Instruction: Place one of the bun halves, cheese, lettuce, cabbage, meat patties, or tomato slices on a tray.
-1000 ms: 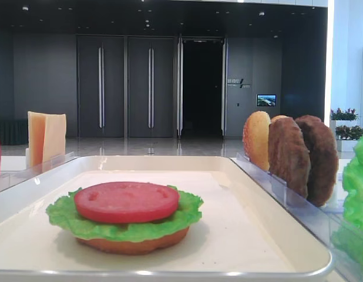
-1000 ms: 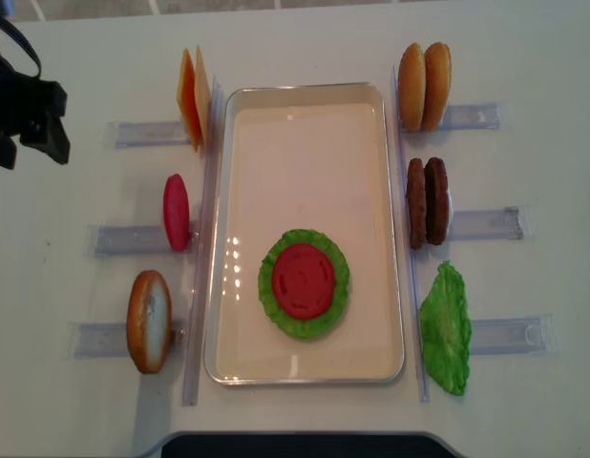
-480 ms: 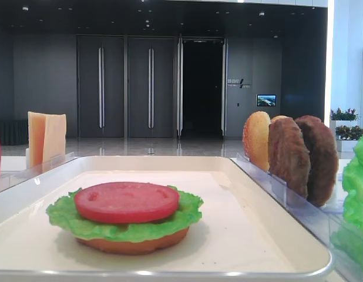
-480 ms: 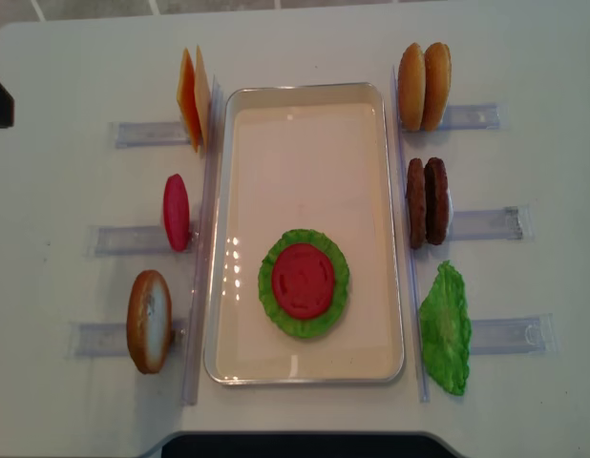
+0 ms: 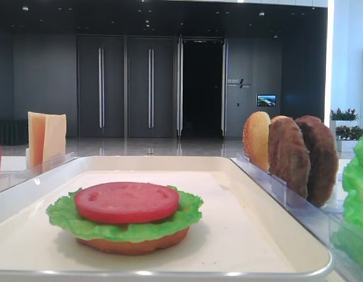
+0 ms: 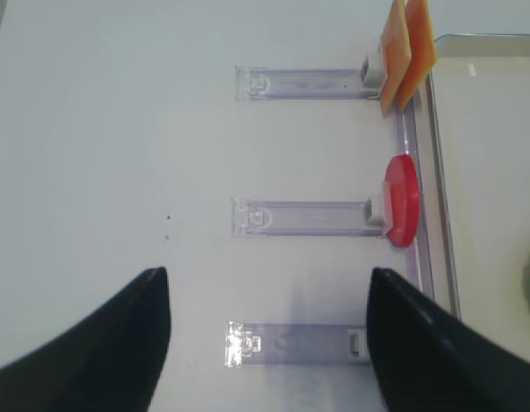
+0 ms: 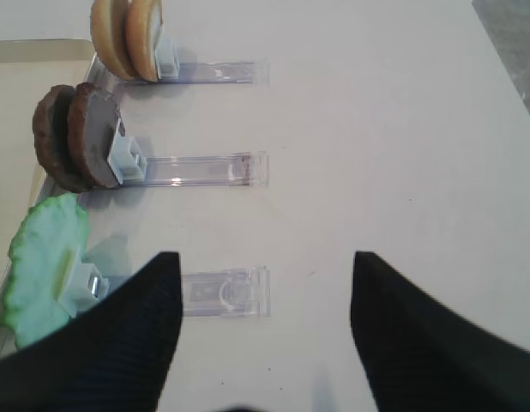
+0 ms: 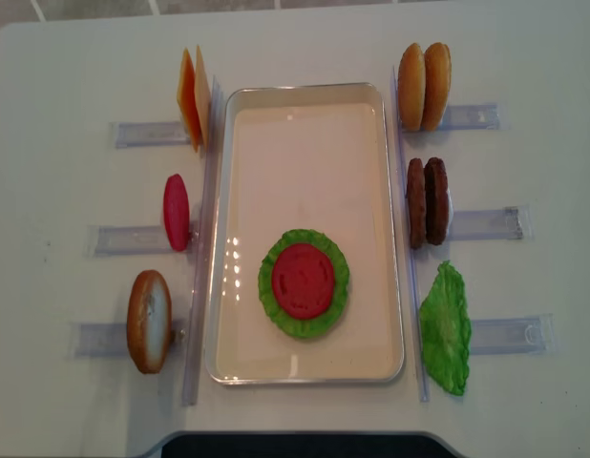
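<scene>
On the white tray (image 8: 305, 93) lies a stack: a bun half (image 5: 134, 244) at the bottom, lettuce (image 8: 276, 315) on it, a tomato slice (image 8: 303, 281) on top. Standing in holders left of the tray are cheese (image 8: 192, 110), a tomato slice (image 8: 176, 212) and a bun half (image 8: 148, 321). To its right are bun halves (image 8: 424, 86), meat patties (image 8: 427, 201) and lettuce (image 8: 445, 327). Cabbage is out of view. My left gripper (image 6: 265, 283) is open over the bare table left of the holders. My right gripper (image 7: 263, 262) is open over the table right of them.
Clear plastic holders (image 8: 491, 224) stick out from both long sides of the tray. An empty-looking stretch of one holder (image 6: 295, 343) lies between my left fingers, and another holder (image 7: 222, 292) sits by my right ones. Neither arm shows in the overhead view.
My left arm, seen at the overhead view's upper left a second ago, has drawn back out of that view. Nothing on the table has moved.
</scene>
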Available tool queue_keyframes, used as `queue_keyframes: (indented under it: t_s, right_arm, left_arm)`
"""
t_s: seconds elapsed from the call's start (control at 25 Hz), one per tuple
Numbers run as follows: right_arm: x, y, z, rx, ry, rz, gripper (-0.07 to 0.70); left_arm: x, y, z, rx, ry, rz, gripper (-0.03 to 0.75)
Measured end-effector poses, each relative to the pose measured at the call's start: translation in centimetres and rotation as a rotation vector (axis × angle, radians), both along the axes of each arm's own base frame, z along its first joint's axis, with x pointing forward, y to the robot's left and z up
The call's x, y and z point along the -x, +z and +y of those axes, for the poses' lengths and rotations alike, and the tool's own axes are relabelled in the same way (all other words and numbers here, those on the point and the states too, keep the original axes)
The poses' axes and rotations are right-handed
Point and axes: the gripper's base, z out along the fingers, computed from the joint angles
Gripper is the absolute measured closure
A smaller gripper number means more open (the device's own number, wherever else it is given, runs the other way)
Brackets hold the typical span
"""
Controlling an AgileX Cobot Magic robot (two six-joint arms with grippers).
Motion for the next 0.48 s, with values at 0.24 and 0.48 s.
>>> queue_keyframes:
  t_s: [0.24,0.48]
  right_arm:
    - [0.0,0.0,0.0,0.0,0.0,0.0,0.192]
    - [0.0,0.0,0.0,0.0,0.0,0.0,0.192]
  left_arm:
    - [3.3,-2.6,-0.3,-0.003,-0.006,-0.058,0.171]
    - [5.8,-4.3,-0.5,-0.006,-0.007,-0.116,0.171]
